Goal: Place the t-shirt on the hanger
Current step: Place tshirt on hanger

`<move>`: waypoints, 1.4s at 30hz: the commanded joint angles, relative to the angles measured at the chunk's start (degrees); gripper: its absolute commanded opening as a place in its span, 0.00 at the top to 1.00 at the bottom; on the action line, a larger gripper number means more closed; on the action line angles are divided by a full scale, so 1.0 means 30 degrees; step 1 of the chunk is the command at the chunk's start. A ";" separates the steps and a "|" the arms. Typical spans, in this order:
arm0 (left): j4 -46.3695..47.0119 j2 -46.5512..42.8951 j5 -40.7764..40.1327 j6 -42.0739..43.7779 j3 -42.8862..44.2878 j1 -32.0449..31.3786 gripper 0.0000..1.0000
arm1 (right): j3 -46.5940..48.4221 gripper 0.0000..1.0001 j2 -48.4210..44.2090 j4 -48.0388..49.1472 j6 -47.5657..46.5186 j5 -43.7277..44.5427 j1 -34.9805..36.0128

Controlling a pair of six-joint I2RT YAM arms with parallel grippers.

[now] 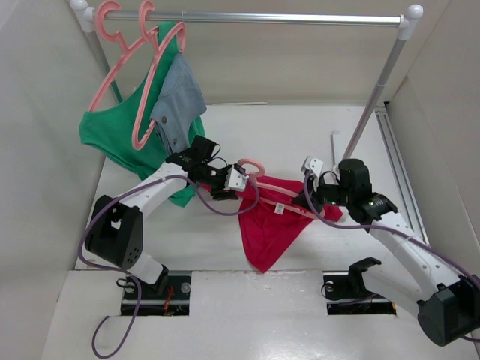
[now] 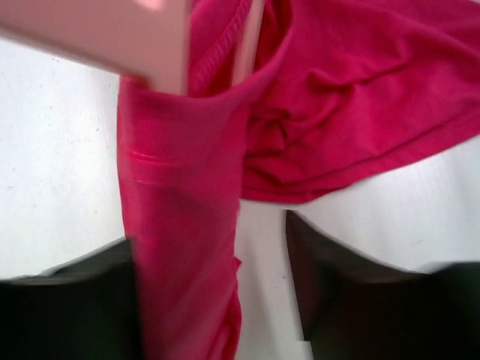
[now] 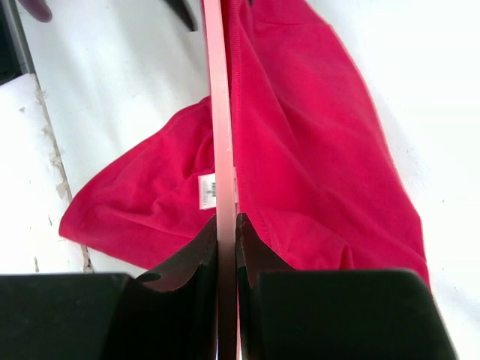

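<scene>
The crimson t-shirt [image 1: 274,225] lies crumpled on the white table between both arms. The salmon-pink hanger [image 1: 255,171] lies across it, its hook towards the left arm. My right gripper [image 1: 310,199] is shut on the hanger's thin bar [image 3: 220,135], which runs straight out between its jaws [image 3: 226,221] over the shirt [image 3: 300,150]. My left gripper [image 1: 229,182] is at the shirt's upper left edge by the hook. In the left wrist view its jaws [image 2: 211,232] stand wide apart, with a strip of red cloth [image 2: 180,225] hanging between them against the left finger. A blurred part of the hanger [image 2: 112,34] shows above.
A clothes rail [image 1: 255,16] spans the back, with a slanted upright [image 1: 375,97] on the right. Two pink hangers [image 1: 124,60] at its left end carry a green garment [image 1: 120,135] and a grey-blue one [image 1: 180,94], close behind my left arm. Walls enclose both sides.
</scene>
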 commanded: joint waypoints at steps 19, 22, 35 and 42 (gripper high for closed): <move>-0.3711 -0.1599 0.2450 0.0222 0.2714 -0.0300 1.00 | 0.1456 0.52 0.1199 0.0165 -0.0688 0.1432 0.0699; -0.3887 -0.2096 0.1720 0.1246 0.2041 -0.0300 1.00 | 0.1663 0.35 0.1492 -0.0218 -0.0895 0.1432 0.0699; -0.5148 -0.2890 -0.1590 0.7550 0.0192 -0.0650 1.00 | 0.1663 0.30 0.0348 0.5462 0.3412 -0.2458 -0.2230; -0.1752 -0.2482 -0.1742 0.1556 0.0101 -0.0651 1.00 | 0.1694 0.22 0.0349 0.5641 0.3177 -0.7147 -0.2025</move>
